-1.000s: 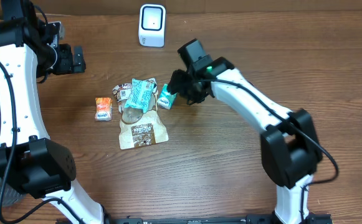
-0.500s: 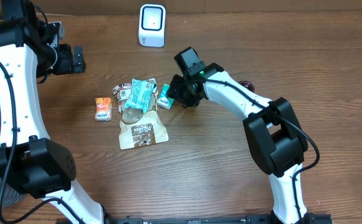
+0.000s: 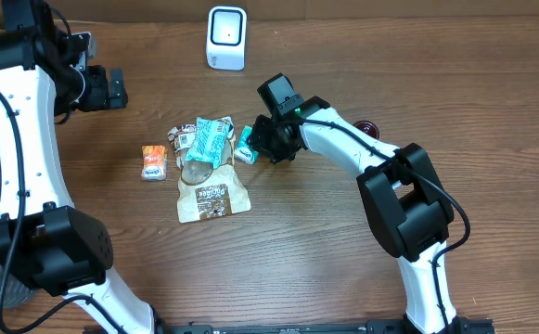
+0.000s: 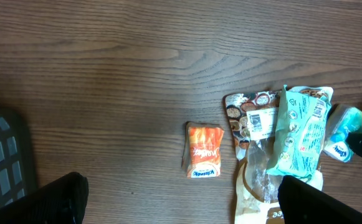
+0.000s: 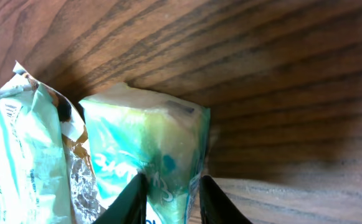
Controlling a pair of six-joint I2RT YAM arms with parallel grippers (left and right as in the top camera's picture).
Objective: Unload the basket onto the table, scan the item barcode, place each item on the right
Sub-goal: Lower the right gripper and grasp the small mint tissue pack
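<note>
Overhead view: right tool at the teal packet, scanner well apart at 12 o'clock

The teal packet lies on the wooden surface at the 3 o'clock edge of the heap, touching the green snack bag. The right tool reaches it from the 3 o'clock side. Its fingers stand narrowly apart on either side of the packet's near end. Whether they already pinch it, I cannot tell.

To do this well, I judge the grip should be sure before any lift. The packet looks soft and may crumple or slip. Raise it straight so the snack bag is not dragged along, then turn the barcode face toward the white scanner.

The left tool hangs spread wide at 10 o'clock of the heap, holding nothing.

The right wrist view alone shows the fingers flanking the packet and its crinkled wrap against the neighbouring bag. It shows no scanner.

The left wrist view looks down between its own wide tool. It shows a printed label on the heap, the orange packet lying apart at 9 o'clock, and the teal packet at the far 3 o'clock edge.

Only the overhead view gives the route to the scanner. No view shows a barcode on the teal packet.
</note>
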